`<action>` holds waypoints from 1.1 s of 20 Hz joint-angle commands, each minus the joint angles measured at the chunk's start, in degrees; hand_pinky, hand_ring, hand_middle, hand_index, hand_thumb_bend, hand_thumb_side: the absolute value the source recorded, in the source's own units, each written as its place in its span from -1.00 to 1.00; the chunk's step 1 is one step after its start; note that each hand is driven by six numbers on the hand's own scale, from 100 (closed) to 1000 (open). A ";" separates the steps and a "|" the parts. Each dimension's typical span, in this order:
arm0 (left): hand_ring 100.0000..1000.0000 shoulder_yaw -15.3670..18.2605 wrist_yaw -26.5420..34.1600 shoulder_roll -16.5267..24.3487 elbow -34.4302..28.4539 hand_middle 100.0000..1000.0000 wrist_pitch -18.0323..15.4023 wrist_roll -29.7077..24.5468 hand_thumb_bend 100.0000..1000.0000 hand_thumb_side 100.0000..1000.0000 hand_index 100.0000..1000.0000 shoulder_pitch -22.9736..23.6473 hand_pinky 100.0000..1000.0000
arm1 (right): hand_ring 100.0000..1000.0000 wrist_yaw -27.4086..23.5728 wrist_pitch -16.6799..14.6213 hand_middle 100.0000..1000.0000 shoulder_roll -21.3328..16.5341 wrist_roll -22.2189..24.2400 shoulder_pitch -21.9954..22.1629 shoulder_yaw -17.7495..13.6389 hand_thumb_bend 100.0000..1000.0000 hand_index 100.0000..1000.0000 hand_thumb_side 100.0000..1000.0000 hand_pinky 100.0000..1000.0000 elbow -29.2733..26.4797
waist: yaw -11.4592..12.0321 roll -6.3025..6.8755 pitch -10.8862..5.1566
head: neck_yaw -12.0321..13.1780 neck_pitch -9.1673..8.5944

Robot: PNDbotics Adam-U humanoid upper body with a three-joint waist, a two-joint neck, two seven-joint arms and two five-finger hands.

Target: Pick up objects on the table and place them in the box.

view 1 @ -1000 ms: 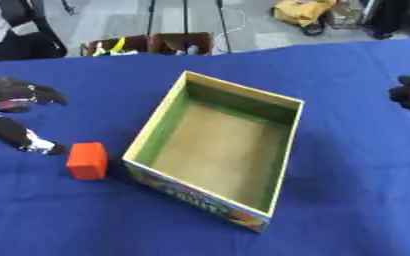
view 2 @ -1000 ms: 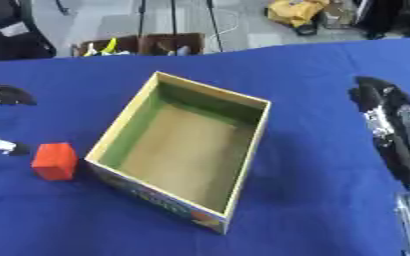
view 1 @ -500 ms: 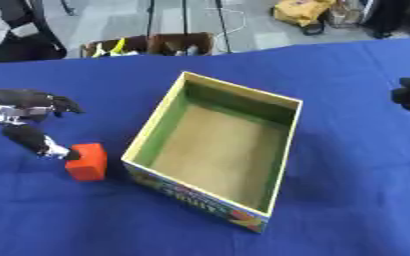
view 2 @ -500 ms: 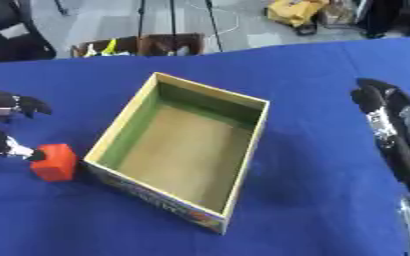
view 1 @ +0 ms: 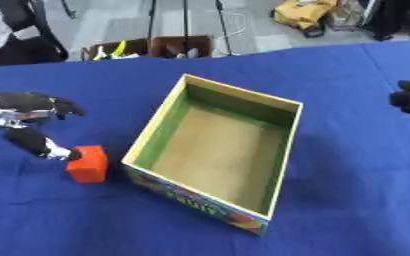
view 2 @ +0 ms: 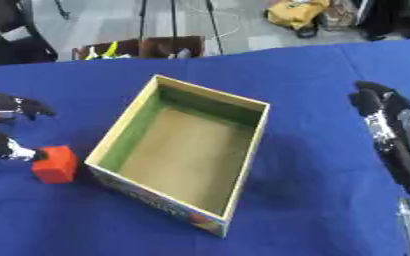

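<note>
In the left eye view we have our left robot hand [view 1: 29, 120] spread over the blue surface [view 1: 348, 190], fingers above and thumb below, the thumb tip touching the upper left edge of the red block [view 1: 87, 163]. We read this as the hand set to close: the fingers are parted, not yet curled round the block, which lies on the surface just beside the box's left wall. The box [view 1: 215, 150] sits open and empty at the middle, near enough that a lift and short carry to the right should do. Our right robot hand shows only as a dark shape at the right edge.

In the right eye view that right robot hand [view 2: 385, 120] lies along the right side, fingers straight and relaxed, well apart from the box, so we judge it idle.
</note>
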 commanded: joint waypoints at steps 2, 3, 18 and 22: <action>0.64 -0.62 -0.42 1.92 -2.16 0.84 -9.86 -9.99 -0.38 0.40 1.00 0.07 0.20 | 0.49 0.22 -0.13 0.32 -1.32 0.18 -0.28 0.17 -0.19 0.66 1.00 0.63 -0.42 | 0.12 -0.32 -0.77 | -0.27 -0.22; 0.65 -0.32 -0.35 2.21 -3.16 0.84 -9.54 -9.99 -0.42 0.39 1.00 -0.03 0.20 | 0.49 0.22 -0.15 0.32 -1.33 0.23 -0.25 0.20 -0.19 0.66 1.00 0.63 -0.40 | 0.13 -0.31 -0.81 | -0.34 -0.17; 0.64 -1.06 5.67 6.90 -18.35 0.80 -6.28 -9.99 -0.47 0.41 1.00 4.07 0.19 | 0.49 0.21 -0.12 0.32 -1.45 -0.05 -0.03 -0.01 -0.19 0.67 1.00 0.63 -0.34 | 0.67 -0.39 -1.09 | -0.76 -0.02; 0.64 -1.20 6.81 7.75 -21.27 0.81 -4.43 -9.99 -0.33 0.44 1.00 5.76 0.21 | 0.49 0.19 -0.12 0.32 -1.41 -0.08 -0.07 -0.03 -0.19 0.67 1.00 0.63 -0.35 | 0.70 -0.43 -1.09 | -0.82 -0.05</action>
